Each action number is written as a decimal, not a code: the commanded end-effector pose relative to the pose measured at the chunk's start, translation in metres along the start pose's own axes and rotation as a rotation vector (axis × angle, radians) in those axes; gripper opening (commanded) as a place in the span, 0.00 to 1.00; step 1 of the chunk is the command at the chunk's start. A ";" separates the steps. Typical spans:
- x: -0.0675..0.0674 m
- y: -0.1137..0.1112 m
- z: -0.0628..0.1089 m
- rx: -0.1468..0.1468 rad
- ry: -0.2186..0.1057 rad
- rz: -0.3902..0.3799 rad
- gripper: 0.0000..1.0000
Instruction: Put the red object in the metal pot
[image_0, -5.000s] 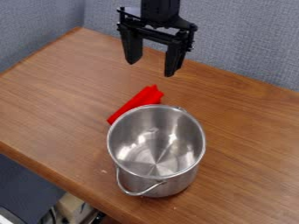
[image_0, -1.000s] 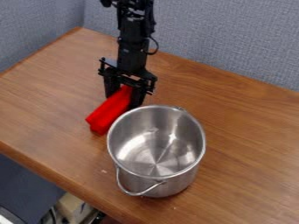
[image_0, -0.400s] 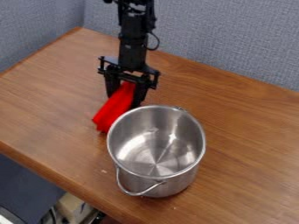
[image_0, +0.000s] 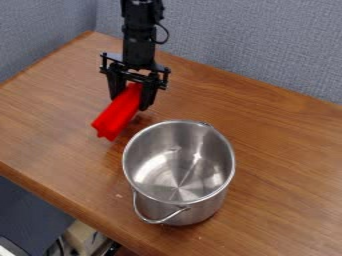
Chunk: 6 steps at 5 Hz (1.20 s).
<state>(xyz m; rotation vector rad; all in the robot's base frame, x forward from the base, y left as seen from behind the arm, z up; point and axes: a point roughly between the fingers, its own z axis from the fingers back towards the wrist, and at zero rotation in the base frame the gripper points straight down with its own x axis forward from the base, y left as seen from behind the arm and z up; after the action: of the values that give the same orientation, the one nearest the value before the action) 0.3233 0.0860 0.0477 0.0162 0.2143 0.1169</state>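
Wood-grained and warm brown, the tabletop (image_0: 274, 140) fills most of the view, its front edge running diagonally across the lower left. Beyond that edge, in the bottom left corner, lie a dark bluish area and some cables (image_0: 60, 246), too small to make out well.

Nearest on the wood stands the metal pot (image_0: 178, 172), upright, shiny and silver, with a rolled rim. Its mouth faces up toward the camera, showing a bare, softly reflecting inside with nothing in it. The thin wire bail handle (image_0: 163, 219) hangs down against the near side of the pot, looping low toward the front edge.

Farther back and to the left in the view is the red object (image_0: 118, 112), a plain, bright, elongated block. It is outside the pot, near its rim but apart from it in the view. The block slants, its lower end toward the camera and its upper end between the dark fingers of the end effector (image_0: 132, 92), which is closed on it. Whether the lower end touches the wood or hangs just above it, I cannot tell.

Behind the block, the black robot arm (image_0: 140, 30) comes down from the top of the picture. Farthest away, grey-blue textured panels (image_0: 254, 42) meet behind the tabletop's far corner.
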 end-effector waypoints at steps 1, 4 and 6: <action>0.000 0.016 0.048 0.024 -0.121 -0.054 0.00; -0.017 -0.001 0.050 0.009 -0.142 -0.009 0.00; -0.025 -0.020 0.055 0.027 -0.159 -0.075 0.00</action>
<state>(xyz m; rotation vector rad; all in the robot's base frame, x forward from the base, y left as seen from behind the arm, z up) 0.3091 0.0632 0.0792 0.0251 0.1433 0.0423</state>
